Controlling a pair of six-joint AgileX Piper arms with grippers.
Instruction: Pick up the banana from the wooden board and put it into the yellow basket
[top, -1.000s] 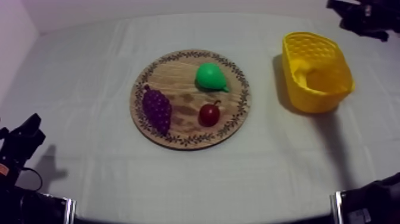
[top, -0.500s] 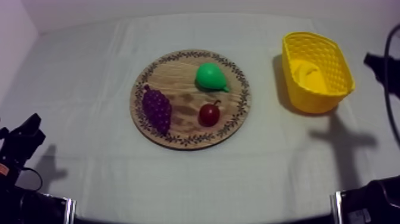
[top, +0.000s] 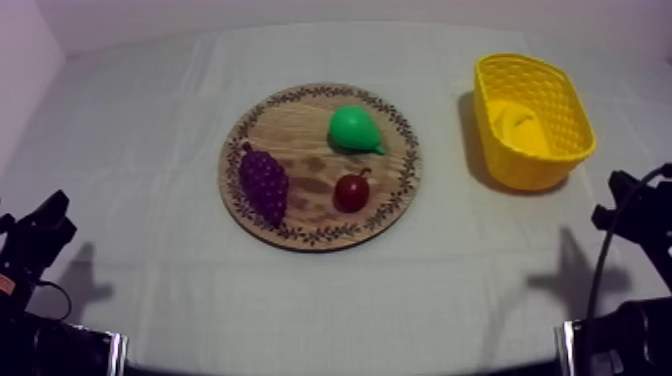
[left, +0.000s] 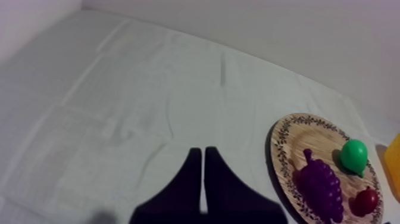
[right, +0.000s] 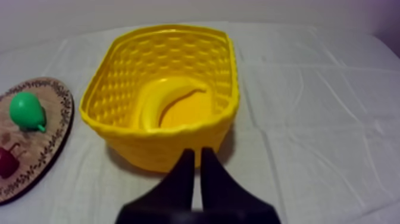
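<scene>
In the yellow basket (right: 172, 140) the banana (right: 152, 100) is lying; my right gripper (right: 197, 154) and left gripper (left: 201, 154) are sitting pinched together, empty.

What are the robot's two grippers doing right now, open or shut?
Left black two-fingered gripper: shut, holding nothing.
Right black two-fingered gripper: shut, holding nothing.

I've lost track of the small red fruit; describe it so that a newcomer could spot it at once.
Find the round wooden board mid-table in the top view. On its near right part, in front of the green pear and right of the purple grapes, lies the small red fruit. It alone is red and round, the smallest of the three.
</scene>
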